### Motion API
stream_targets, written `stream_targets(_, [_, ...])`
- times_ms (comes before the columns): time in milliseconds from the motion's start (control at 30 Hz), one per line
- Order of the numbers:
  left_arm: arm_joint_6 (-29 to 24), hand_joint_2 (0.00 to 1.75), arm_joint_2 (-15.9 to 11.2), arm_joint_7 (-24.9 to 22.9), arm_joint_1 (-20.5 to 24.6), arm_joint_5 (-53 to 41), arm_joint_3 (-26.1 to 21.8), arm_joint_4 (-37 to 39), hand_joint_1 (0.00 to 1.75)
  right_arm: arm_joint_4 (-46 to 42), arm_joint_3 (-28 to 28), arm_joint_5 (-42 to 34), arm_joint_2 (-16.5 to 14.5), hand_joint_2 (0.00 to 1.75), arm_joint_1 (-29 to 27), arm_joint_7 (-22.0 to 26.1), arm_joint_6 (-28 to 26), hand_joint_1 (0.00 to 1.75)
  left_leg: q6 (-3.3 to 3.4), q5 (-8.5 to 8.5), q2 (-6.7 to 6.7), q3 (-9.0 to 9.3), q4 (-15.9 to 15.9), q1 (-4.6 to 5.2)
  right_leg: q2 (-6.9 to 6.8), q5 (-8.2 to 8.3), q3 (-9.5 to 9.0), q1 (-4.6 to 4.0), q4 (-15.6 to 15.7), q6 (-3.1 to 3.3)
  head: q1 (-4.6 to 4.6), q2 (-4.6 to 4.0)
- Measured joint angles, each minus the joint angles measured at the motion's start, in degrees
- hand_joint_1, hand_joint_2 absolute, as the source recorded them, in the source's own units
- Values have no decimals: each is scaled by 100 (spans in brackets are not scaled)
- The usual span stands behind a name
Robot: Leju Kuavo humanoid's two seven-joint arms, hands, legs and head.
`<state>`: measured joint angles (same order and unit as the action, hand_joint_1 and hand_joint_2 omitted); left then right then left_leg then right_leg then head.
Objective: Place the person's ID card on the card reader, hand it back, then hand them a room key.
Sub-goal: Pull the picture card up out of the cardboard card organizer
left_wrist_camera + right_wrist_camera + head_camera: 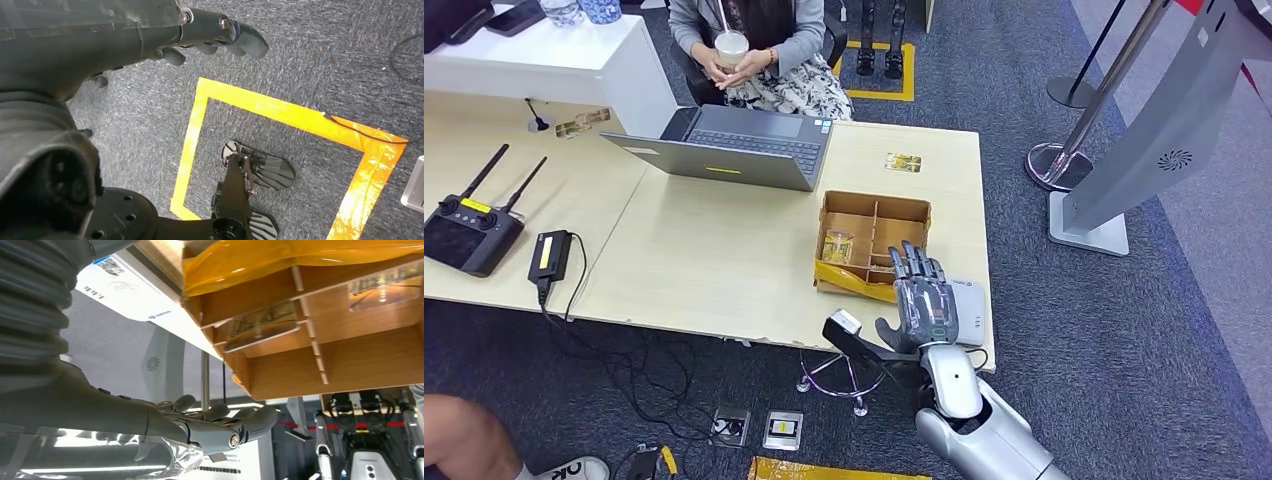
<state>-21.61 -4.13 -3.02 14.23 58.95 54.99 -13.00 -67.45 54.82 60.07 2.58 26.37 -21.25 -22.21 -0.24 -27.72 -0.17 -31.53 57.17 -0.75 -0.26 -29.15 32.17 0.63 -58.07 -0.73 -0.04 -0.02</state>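
My right hand (921,300) hovers with fingers spread, holding nothing, over the near edge of the brown wooden divided box (873,243). The white flat card reader (969,313) lies on the surface just beside it. A yellow patterned card (903,162) rests well beyond the box, near the far edge.

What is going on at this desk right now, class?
The robot's right hand hovers open over the near edge of the divided wooden box, beside the white card reader. A small yellow card lies on the pale wooden table. A seated person opposite holds a cup. The left hand hangs over the floor.
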Motion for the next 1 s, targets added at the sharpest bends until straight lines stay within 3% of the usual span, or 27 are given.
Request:
stream_targets(333, [89,0,0,-43,37,-72,0,0,0,601,50,52,-480,175,308,53,-18,0,0,0,1,2,0,0,-1,0,-1,0,0,0,1,0])
stream_targets(1000, [130,0,50,-265,179,-294,101,0,0,1629,107,-8,-729,175,645,15,-340,0,0,0,1,3,1,0,1,0,0,0,0,0,2,0])
